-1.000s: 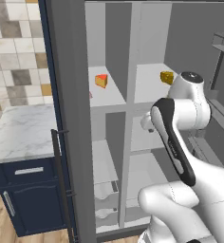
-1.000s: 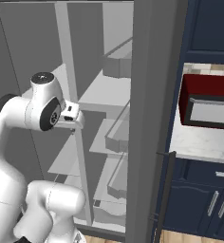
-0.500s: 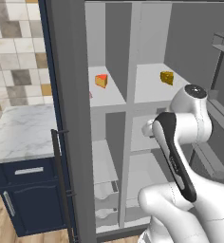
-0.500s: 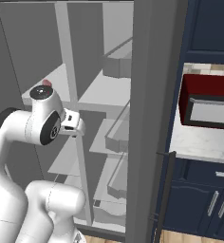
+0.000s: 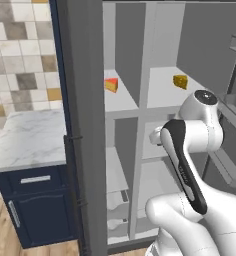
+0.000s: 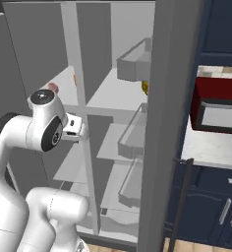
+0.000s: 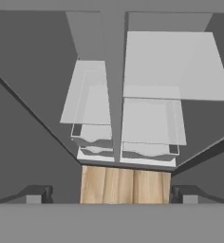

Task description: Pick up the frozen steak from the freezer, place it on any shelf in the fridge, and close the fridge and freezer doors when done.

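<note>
both fingertips [image 7: 40, 193] of the hand [image 7: 111, 194] spread wide, holding nothing.

Your arm's white body [image 5: 190, 150] stands in front of the fridge [image 5: 190, 60], hiding the middle and lower shelves on that side in the left base view, and the gripper itself is tucked behind the wrist there, so you cannot read its jaws from that side. From the right base view the frozen steak [image 6: 53, 87] is only a small pinkish patch just behind the arm's top joint, mostly covered, and a yellowish item [image 6: 145, 87] beyond is largely masked by a door bin [image 6: 132, 61], too little to identify. The fridge door [image 6: 174, 98] runs off the frame's top and bottom.
</note>
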Controlling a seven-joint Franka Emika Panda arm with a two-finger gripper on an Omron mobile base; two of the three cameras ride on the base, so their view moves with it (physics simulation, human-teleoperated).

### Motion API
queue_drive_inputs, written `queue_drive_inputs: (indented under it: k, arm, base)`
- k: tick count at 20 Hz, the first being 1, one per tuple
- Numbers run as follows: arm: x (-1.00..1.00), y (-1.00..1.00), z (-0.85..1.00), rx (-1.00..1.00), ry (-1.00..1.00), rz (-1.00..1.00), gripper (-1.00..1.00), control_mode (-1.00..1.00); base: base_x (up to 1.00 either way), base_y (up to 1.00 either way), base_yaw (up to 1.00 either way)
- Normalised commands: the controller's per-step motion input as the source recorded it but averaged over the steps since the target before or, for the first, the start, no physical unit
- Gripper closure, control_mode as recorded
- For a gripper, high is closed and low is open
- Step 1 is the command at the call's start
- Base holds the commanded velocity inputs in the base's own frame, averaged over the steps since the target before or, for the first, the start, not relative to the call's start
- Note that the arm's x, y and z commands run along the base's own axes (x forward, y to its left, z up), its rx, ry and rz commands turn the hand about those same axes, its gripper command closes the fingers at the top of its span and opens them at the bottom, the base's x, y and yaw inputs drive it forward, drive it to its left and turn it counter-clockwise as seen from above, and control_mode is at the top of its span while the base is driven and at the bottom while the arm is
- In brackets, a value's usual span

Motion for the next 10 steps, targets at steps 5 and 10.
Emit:
queue_drive_inputs:
  k: [5,10]
  arm:
    - [0.00,0.00,0.00,0.00,0.00,0.00,-1.00,1.00]
    - [0.00,0.00,0.00,0.00,0.00,0.00,-1.00,1.00]
  base:
    - [0.15,0.33,0.00]
    - [0.43,0.05,0.00]
